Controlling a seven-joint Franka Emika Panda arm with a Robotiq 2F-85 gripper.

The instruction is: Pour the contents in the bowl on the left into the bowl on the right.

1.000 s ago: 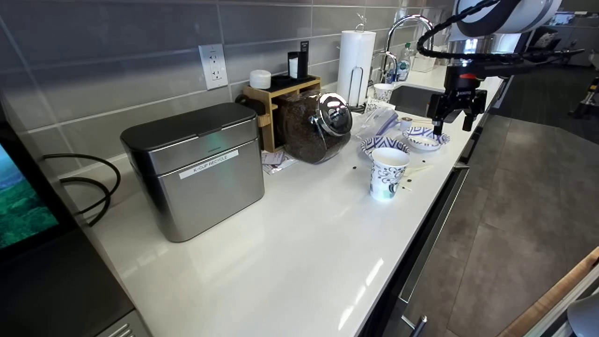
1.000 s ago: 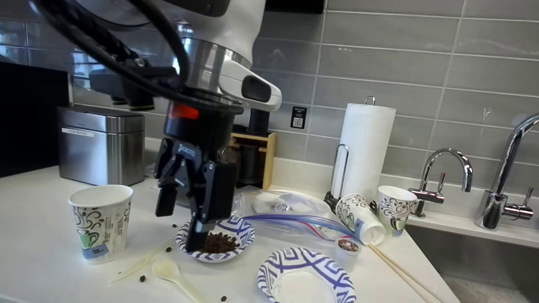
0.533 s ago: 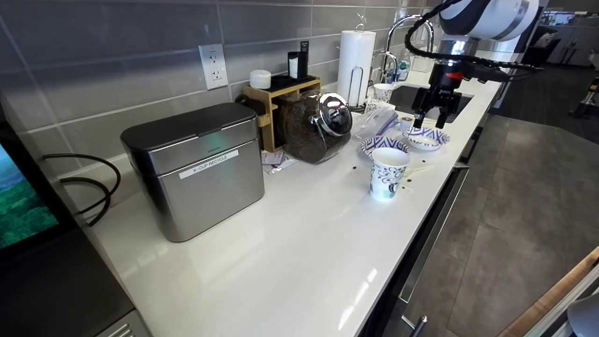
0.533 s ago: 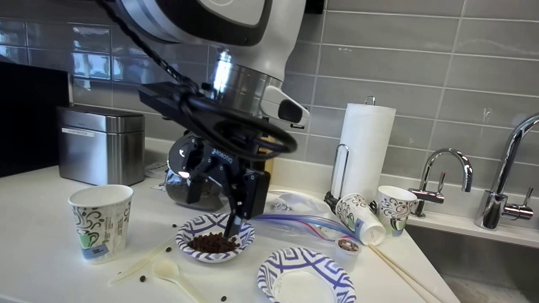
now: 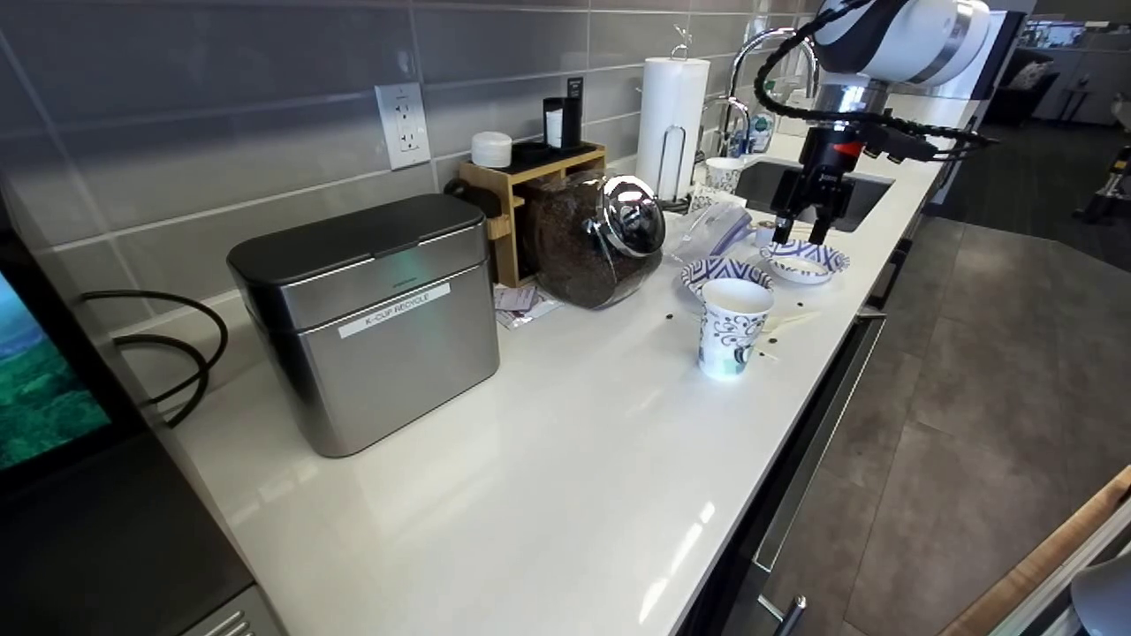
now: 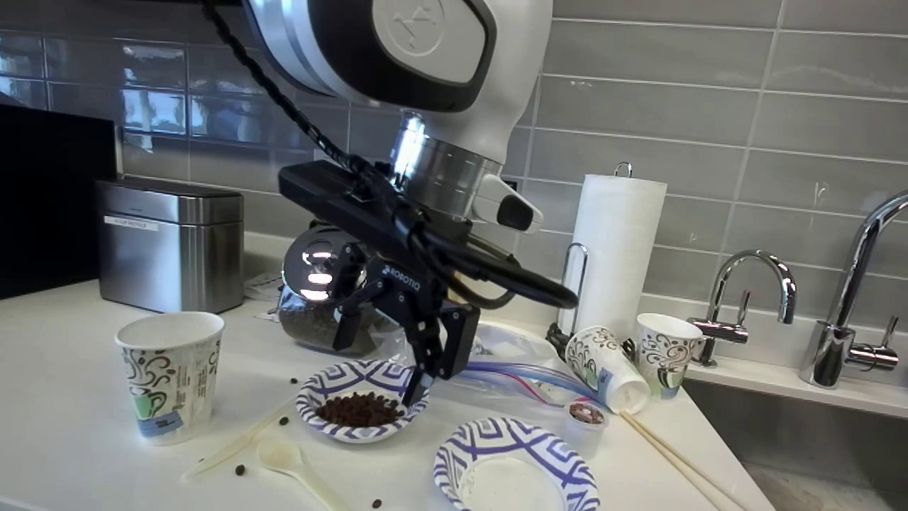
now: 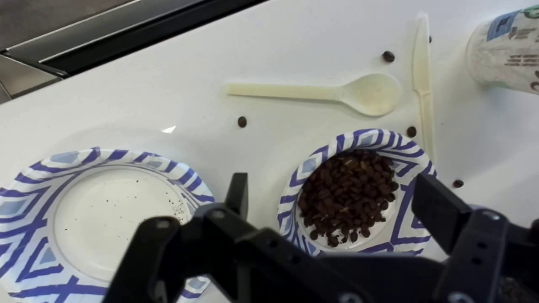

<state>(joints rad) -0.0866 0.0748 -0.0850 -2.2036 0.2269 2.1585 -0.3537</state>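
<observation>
Shifted toward three o'clock since a second ago in an exterior view, the claw [image 6: 379, 372] hangs over the bench [image 6: 71, 348], its jaws spread wide with nothing in their grip. One fingertip [image 6: 416, 390] overlaps the rim of the bean bowl [image 6: 340, 380] between two and three o'clock; whether it touches, I cannot tell. That bowl stands upright, white with blue geometric strokes, and dark brown coffee beans [image 7: 347, 193] heap over most of its base, leaving white showing at five o'clock in the wrist view. Near it, at nine o'clock, sits a second patterned bowl [image 7: 111, 219], dark specks on its white base. From the bean bowl, a cream spoon [image 7: 328, 93] lies at eleven o'clock, a knife [image 7: 421, 75] at one.
</observation>
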